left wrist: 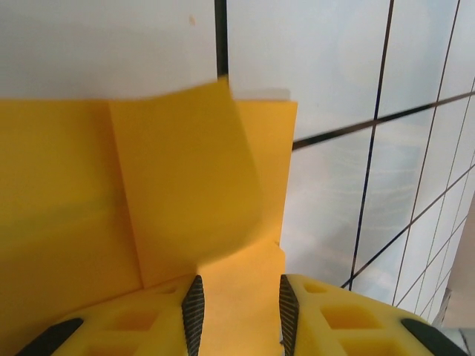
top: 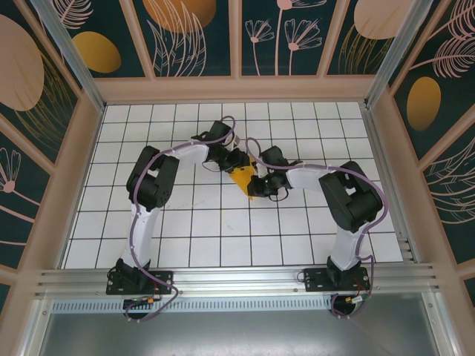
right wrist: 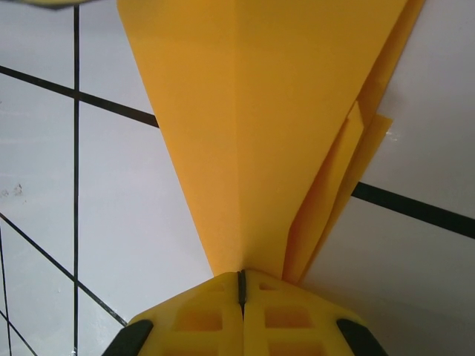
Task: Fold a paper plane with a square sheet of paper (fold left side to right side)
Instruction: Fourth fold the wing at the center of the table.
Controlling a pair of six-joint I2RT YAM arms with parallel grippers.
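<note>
Folded orange-yellow paper [top: 243, 178] lies mid-way across the white tiled table [top: 185, 222], between the two grippers. Right gripper [right wrist: 241, 276]: jaws pressed together, pinching the paper's narrow pointed end, which fans out away from them. Left gripper [left wrist: 240, 285]: jaws spread, the paper's wide end lying in the gap between them.

Top external: high, behind arm bases [top: 141, 280], facing down and far. Wrist cameras: very near, low along table [top: 223, 237]; all share paper [top: 243, 179] mid-table.
</note>
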